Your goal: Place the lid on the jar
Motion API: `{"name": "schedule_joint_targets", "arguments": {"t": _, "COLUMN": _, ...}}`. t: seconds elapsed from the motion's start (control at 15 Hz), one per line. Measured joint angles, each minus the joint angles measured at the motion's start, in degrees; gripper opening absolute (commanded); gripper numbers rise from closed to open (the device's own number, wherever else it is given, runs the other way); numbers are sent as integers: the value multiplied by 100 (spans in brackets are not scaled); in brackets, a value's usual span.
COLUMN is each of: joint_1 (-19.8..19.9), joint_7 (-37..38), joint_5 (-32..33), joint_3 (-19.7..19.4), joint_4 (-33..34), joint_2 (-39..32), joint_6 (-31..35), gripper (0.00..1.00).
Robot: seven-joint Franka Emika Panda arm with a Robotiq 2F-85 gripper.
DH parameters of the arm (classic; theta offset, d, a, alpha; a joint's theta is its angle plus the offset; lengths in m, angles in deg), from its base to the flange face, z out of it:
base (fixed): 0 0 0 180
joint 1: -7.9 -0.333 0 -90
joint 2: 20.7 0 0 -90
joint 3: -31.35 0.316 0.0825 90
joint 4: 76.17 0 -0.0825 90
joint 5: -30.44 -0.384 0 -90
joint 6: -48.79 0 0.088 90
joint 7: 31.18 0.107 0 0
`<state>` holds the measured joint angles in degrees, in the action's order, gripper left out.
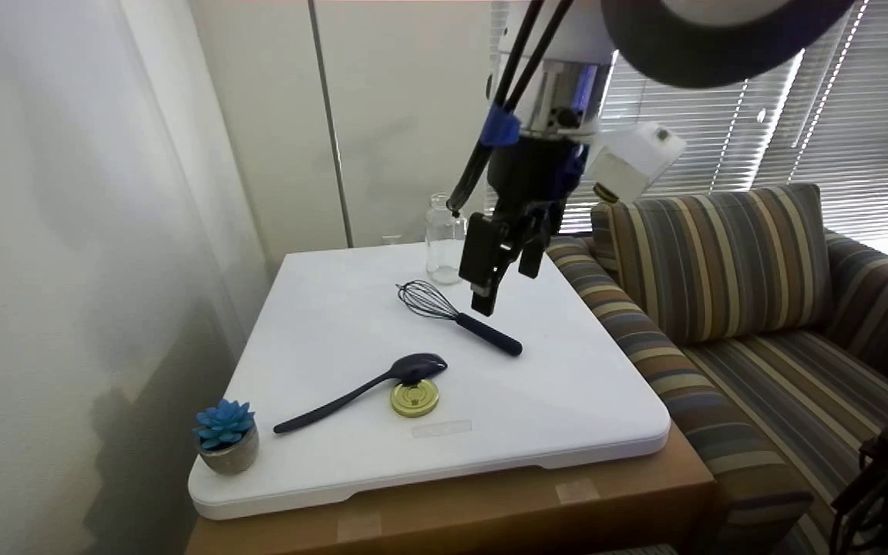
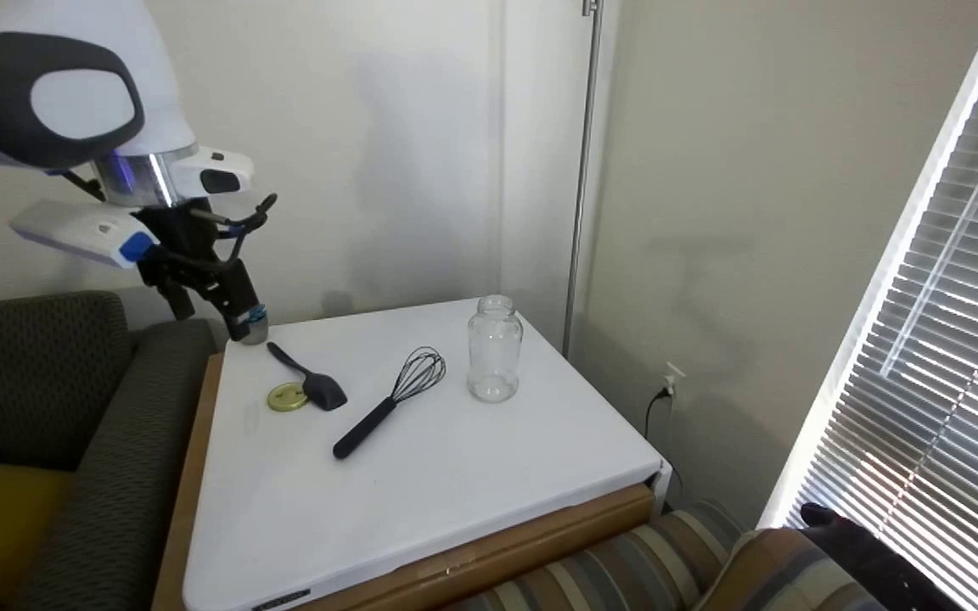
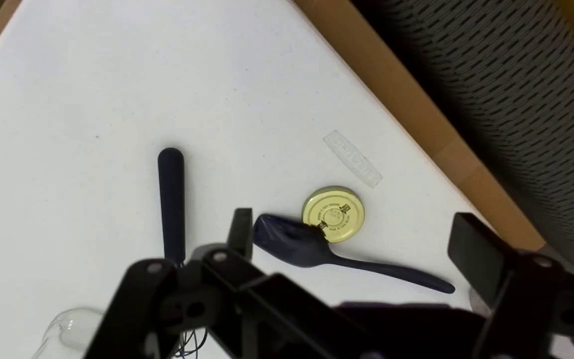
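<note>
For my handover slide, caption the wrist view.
Open Robotiq gripper, gold jar lid ungrasped against the black spoon, whisk and partly visible glass jar at frame left.

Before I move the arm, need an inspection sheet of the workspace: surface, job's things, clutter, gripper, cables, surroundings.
Surface: white tabletop, small translucent strip on it.
Job's things: lid flat on the tabletop, apparently touching the black spoon; jar upright, uncapped.
Clutter: that spoon, a whisk, a potted blue succulent at a corner.
Gripper: open above the tabletop, holding nothing.
Cables: black, along the arm; another at a wall plug.
Surroundings: striped armchair beside the tabletop, window blinds.
</note>
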<state>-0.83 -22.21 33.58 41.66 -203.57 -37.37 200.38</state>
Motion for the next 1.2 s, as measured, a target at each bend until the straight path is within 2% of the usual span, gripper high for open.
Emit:
{"name": "schedule_joint_targets", "arguments": {"t": 0.4, "joint_1": -288, "joint_7": 122, "joint_5": -14, "joint_3": -89, "joint_4": 681, "joint_2": -844, "joint_6": 102, "gripper": 100}}
{"name": "schedule_joint_targets", "arguments": {"t": 0.93, "joint_1": -417, "joint_7": 97, "joint_5": -45, "joint_3": -93, "joint_4": 828, "joint_2": -1002, "joint_6": 107, "gripper": 100}}
{"name": "schedule_joint_targets", "arguments": {"t": 1.2, "joint_1": -404, "joint_7": -68, "joint_5": -156, "joint_3": -101, "joint_4": 1252, "joint_2": -1621, "joint_6": 96, "gripper": 100}}
